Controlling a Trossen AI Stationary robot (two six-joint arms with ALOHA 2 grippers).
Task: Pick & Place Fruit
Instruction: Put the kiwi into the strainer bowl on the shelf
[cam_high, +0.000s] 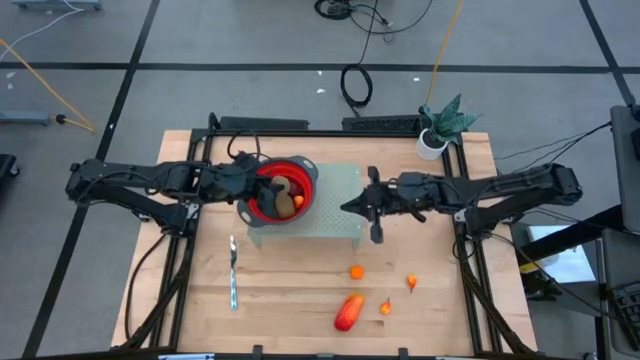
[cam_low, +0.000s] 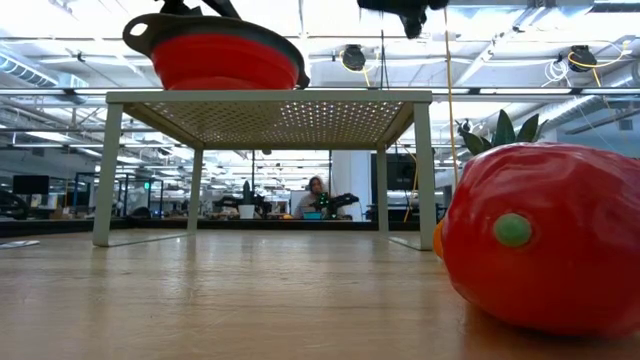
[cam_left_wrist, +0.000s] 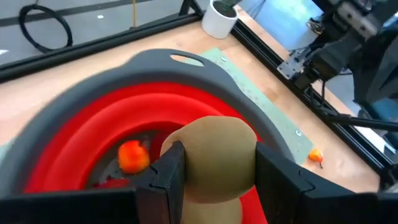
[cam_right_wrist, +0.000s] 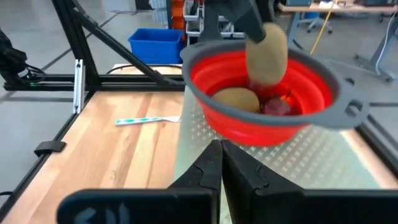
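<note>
Bright, even overhead light with soft shadows; the near red fruit (cam_low: 545, 235) (low view) looms blurred.

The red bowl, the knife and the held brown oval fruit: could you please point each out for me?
red bowl (cam_high: 304, 172): high view, grey rim.
knife (cam_high: 232, 283): high view, mid-length.
brown oval fruit (cam_left_wrist: 217, 155): left wrist view, rounded front.

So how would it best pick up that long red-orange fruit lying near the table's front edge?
Probably across the middle of the long red-orange fruit, from straight above: it lies flat and slanted, so a tool's fingers should close on its narrow sides, not its ends.
</note>
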